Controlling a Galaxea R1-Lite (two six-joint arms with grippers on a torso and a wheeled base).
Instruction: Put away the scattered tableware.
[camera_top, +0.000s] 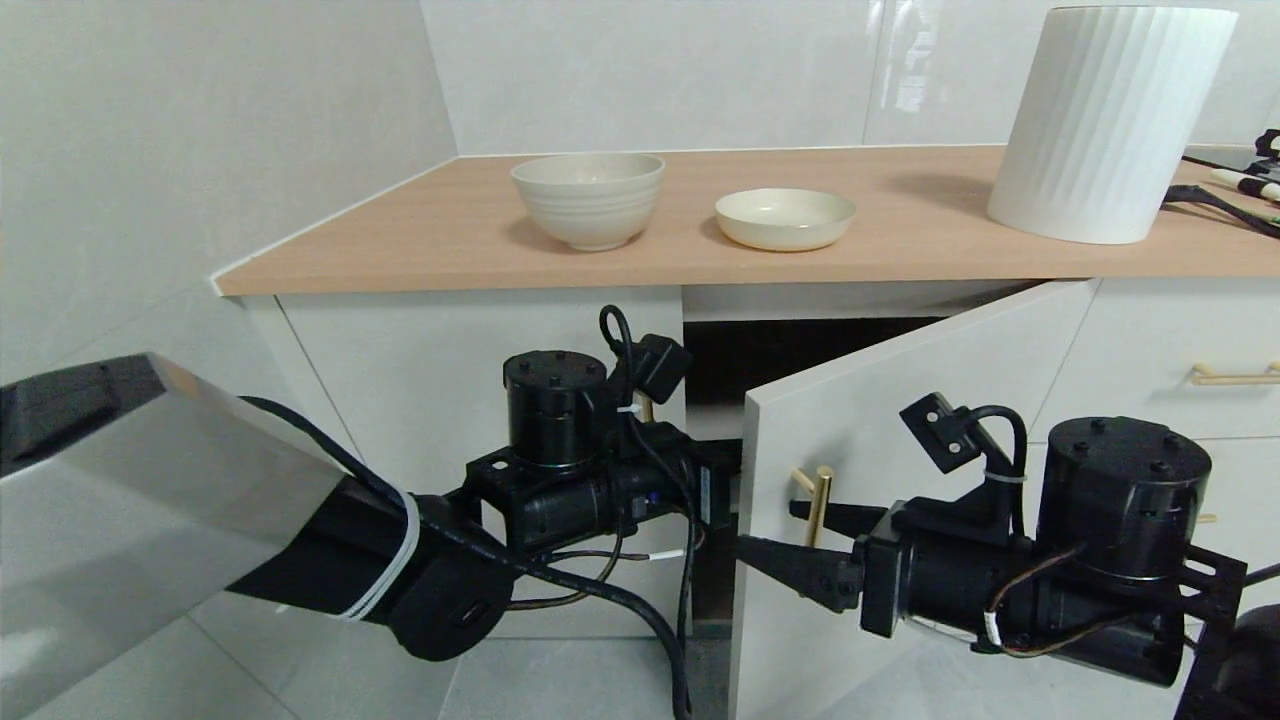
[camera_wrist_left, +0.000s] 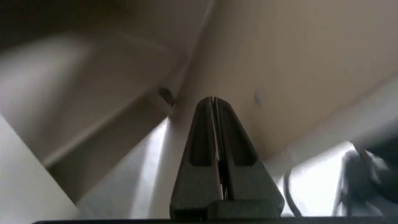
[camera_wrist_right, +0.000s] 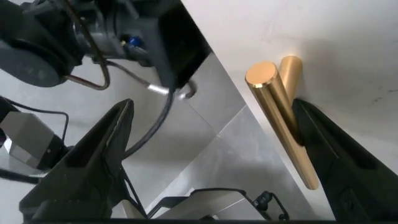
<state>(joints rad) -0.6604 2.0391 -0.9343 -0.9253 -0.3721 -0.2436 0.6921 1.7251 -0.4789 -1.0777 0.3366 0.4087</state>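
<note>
Bowl, dish on wooden counter | left end effector closed | right end effector spread

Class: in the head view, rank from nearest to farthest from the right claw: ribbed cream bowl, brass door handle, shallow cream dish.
From the right claw:
1. Brass cylindrical door handle, between its fingers.
2. Shallow cream ceramic dish, on the wooden counter above.
3. Ribbed cream ceramic bowl, same counter, farther left.

One bowl, one shallow dish, one ribbed white canister, one open cabinet door.
</note>
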